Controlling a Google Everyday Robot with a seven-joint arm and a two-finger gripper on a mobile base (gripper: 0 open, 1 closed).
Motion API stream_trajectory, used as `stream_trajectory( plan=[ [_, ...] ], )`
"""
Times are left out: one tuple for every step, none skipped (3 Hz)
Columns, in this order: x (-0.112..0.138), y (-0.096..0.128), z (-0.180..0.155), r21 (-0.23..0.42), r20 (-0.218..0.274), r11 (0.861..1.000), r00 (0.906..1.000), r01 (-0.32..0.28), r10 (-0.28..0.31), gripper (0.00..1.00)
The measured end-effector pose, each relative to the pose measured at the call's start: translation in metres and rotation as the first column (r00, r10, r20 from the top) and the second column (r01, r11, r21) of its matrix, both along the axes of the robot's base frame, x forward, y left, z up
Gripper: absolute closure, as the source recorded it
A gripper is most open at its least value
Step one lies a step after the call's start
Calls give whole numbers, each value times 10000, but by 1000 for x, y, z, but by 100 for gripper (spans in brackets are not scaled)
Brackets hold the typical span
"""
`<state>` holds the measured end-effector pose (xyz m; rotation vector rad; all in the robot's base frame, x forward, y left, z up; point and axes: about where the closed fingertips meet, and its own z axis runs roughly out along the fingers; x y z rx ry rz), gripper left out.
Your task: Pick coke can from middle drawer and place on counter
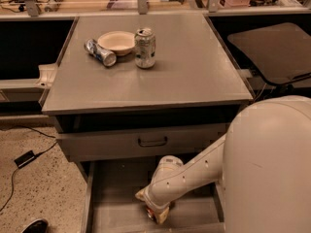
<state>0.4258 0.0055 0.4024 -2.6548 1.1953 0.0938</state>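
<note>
The middle drawer (pixel 114 210) is pulled open at the bottom of the grey cabinet. My white arm reaches down into it from the right. My gripper (pixel 155 212) is low over the drawer floor, right at the coke can (pixel 151 217). Only a small red-orange patch of the can shows under the gripper. The counter (pixel 194 74) is the flat grey top of the cabinet, above and behind the gripper.
On the counter's left and middle stand a silver-white can (pixel 145 47), a cream bowl (pixel 116 41) and a blue-silver can (pixel 100 52) lying on its side. A shut drawer front with a dark handle (pixel 152 141) sits above the open drawer. A black box and cable (pixel 24 158) lie on the floor.
</note>
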Motion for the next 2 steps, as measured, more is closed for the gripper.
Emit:
stream_trajectory(
  plan=[
    [5,-1,-18,-238,-144,9997,9999,-89,86,22],
    [8,-4,-30,-404,-265,9991,9996,-109,98,38]
  ],
)
